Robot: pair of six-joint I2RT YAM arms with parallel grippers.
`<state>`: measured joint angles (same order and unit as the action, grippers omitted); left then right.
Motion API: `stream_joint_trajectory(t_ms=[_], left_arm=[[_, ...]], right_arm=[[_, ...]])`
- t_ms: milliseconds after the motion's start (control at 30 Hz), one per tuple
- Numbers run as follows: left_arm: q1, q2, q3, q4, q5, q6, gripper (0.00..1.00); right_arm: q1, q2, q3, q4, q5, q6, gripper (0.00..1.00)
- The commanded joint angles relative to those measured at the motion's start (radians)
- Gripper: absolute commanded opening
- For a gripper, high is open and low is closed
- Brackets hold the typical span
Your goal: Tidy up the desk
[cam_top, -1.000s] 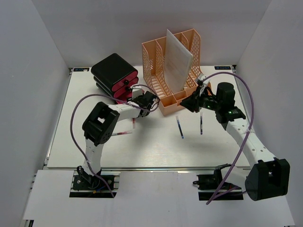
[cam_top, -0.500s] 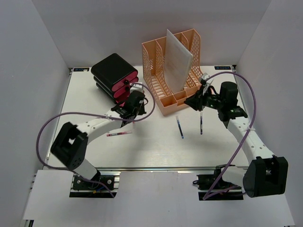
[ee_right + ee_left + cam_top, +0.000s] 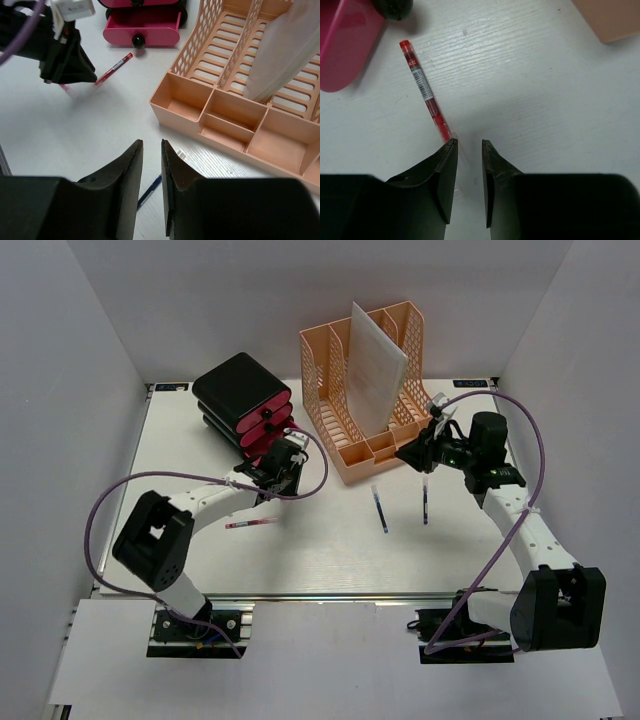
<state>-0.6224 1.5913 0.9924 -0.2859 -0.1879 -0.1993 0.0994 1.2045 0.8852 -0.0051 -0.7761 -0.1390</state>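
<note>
Now the left gripper point(image 3: 469, 144), barely ajar, empty, has reached the red pen point(image 3: 425, 97).

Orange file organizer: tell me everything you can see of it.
The peach plastic organizer stands upright at the far middle of the desk, base flat on the surface. Tall file slots with lattice walls fill the back. A row of small open trays runs along the front, and they look empty in the right wrist view. A white sheet leans tilted in one slot. The black and pink drawer unit sits apart to its left.
</note>
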Motion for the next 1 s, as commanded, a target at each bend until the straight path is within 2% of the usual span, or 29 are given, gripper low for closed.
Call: stream_joint_trajectory(t_ms=[0, 133, 400, 867, 967], left_arm=[[0.003, 0.041, 0.043, -0.004, -0.059, -0.072, 0.37], [0.003, 0.101, 0.081, -0.022, -0.13, -0.117, 0.45], [0.003, 0.147, 0.109, -0.053, -0.235, -0.144, 0.5], [0.012, 0.242, 0.115, -0.041, -0.248, -0.164, 0.5], [0.012, 0.248, 0.111, -0.033, -0.236, -0.167, 0.46]], right_arm=[[-0.01, -0.003, -0.005, 0.011, -0.032, -0.008, 0.27], [-0.017, -0.006, -0.005, 0.01, -0.037, -0.01, 0.27], [-0.018, -0.016, -0.003, 0.007, -0.046, -0.013, 0.27], [-0.029, -0.016, -0.003, 0.007, -0.052, -0.01, 0.27], [-0.033, -0.016, -0.002, 0.008, -0.055, -0.008, 0.27]])
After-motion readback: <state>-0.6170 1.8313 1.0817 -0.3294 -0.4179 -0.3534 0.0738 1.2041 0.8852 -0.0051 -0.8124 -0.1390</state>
